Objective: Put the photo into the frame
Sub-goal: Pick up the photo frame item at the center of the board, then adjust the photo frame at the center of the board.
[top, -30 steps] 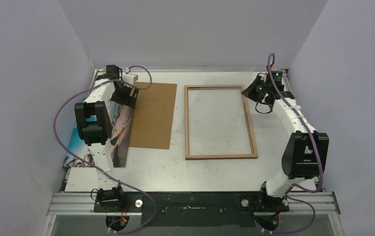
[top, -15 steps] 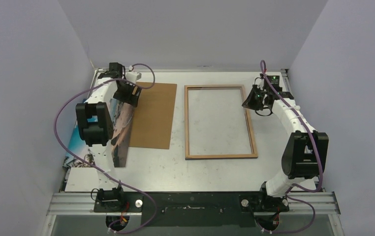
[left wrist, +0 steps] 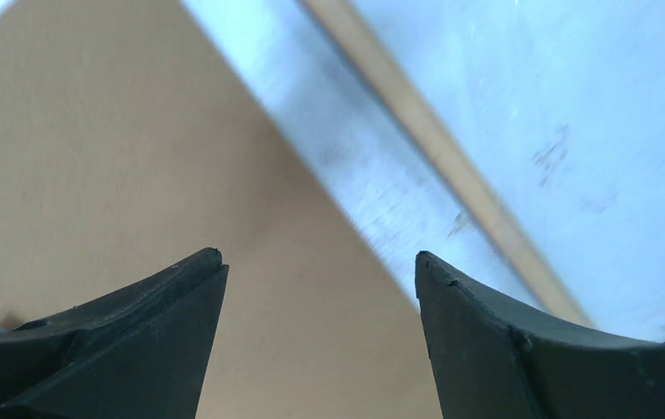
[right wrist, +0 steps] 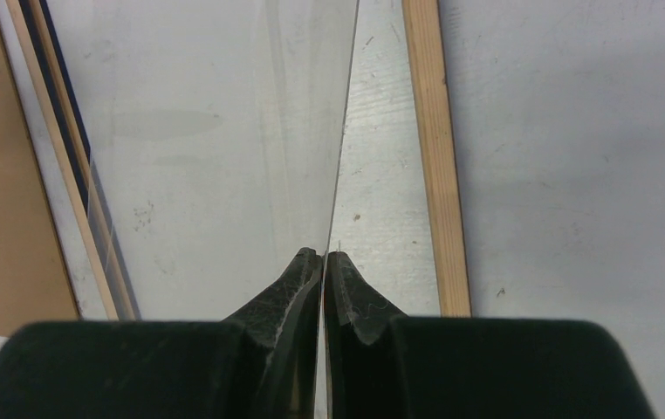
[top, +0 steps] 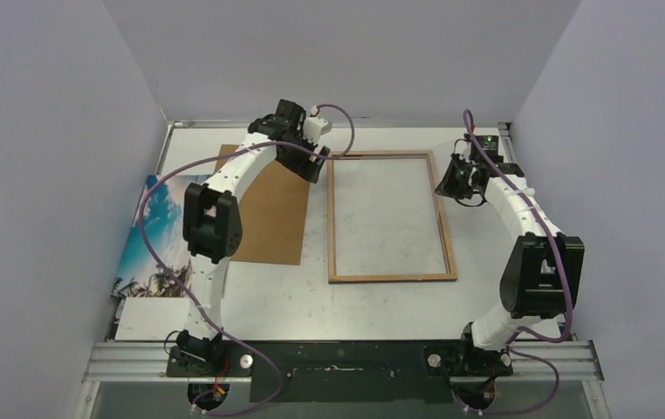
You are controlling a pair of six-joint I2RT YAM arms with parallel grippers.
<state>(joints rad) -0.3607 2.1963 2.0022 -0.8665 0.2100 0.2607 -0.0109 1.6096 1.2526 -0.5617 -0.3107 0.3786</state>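
At the frame's (top: pixel 389 278) right, right gripper (right wrist: pixel 324 255) tight on pane (right wrist: pixel 207 175) (left gripper (left wrist: pixel 318 257) agape)

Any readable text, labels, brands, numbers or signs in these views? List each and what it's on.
None: no text is readable in any view.
Checked, all blank: the thin rectangular coast photo with blue sky, the wood-brown rectangular frame, its clear pane, the plain brown backing board, the white sheet.
Black arm housings: any marks too small to tell.
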